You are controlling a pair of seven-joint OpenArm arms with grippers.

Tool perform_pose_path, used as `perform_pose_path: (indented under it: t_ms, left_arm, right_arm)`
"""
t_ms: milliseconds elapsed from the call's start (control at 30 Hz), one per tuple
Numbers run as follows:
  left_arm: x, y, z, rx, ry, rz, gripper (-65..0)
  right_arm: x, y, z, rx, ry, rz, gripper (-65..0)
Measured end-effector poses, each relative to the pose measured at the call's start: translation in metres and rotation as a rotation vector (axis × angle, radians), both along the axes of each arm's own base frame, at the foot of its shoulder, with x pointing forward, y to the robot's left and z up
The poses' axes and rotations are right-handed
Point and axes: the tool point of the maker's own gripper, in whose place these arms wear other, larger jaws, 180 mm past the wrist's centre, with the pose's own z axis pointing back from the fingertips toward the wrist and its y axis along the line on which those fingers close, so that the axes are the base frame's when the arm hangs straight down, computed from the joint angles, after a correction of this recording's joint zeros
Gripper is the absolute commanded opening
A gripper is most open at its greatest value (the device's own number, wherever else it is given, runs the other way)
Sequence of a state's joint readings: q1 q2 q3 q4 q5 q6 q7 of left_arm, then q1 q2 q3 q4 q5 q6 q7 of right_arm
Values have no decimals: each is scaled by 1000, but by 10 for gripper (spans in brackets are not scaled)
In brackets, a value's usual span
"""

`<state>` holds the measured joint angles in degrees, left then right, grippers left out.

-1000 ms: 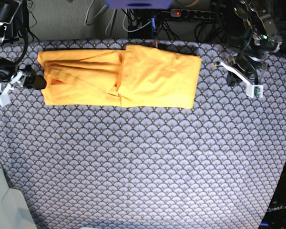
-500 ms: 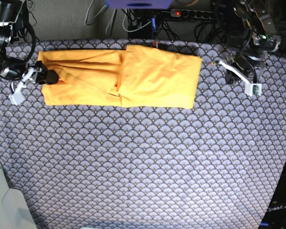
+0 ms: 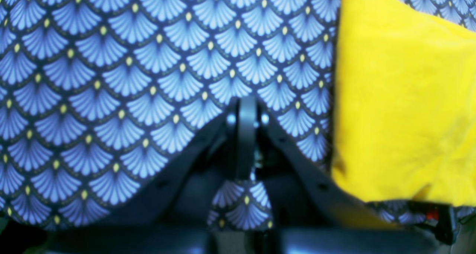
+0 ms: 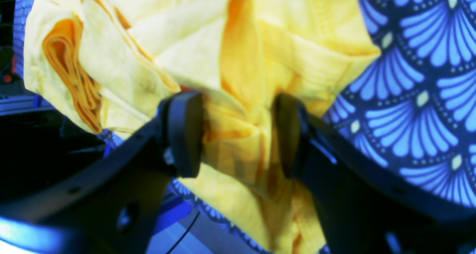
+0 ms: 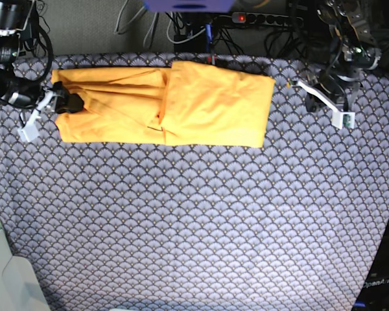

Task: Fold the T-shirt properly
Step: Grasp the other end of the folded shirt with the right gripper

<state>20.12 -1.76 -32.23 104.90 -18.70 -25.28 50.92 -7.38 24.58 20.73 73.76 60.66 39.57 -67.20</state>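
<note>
The orange-yellow T-shirt (image 5: 201, 107) lies folded into a long band along the back of the table, and its right half is a smooth double layer. My right gripper (image 5: 70, 102) is at the shirt's left end. In the right wrist view it (image 4: 238, 135) is open, with a bunched fold of the T-shirt (image 4: 230, 45) between its two black fingers. My left gripper (image 5: 316, 102) hovers off the shirt's right end. The left wrist view shows it (image 3: 244, 109) shut and empty over the cloth, with the T-shirt edge (image 3: 401, 97) to its right.
A purple-grey fan-patterned cloth (image 5: 194, 227) covers the whole table. A power strip and cables (image 5: 259, 18) run behind the back edge. A pale object (image 5: 6, 278) sits at the front left corner.
My right gripper has moved from beside the table's left edge rightward onto the shirt's left end. The left arm has barely shifted and the shirt lies as before.
</note>
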Motion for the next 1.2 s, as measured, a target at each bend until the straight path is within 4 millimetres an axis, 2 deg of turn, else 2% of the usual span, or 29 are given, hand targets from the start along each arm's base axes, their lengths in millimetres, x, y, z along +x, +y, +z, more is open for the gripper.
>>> perform_pose_path:
  t_ms: [100,367,467,600,633,900,967,1067,1200]
  left_arm:
    - [0,0,1,1,-2,-1,-650]
    - [0,0,1,1,-3,-1,-650]
    - [0,0,1,1,-2,-1,-650]
    - [0,0,1,1,-3,-1,-650]
    - [0,0,1,1,-2,-1,-650]
    - [0,0,2,3,-4,-2,-650]
    - [1,2,8,11,-18,4,-650]
    - [-2,15,20,41,-44,31,-650]
    - [-6,27,23,58,-47,65,-650]
  right_arm:
    - [0,6,-1,7,2,17,-320]
    - [0,7,-2,8,2,19,-332]
    - [-1,10,-2,6,7,31,-419]
    - [-6,14,-6,6,27,45,-632]
    - [-5,14,-6,6,27,45,-650]
    - [-2,14,-3,-4,19,57,-650]
    - [6,16,8,-32,-19,86,-650]
    - [22,25,36,-66,-118,138,-650]
    - [26,37,58,-124,-181,217,-650]
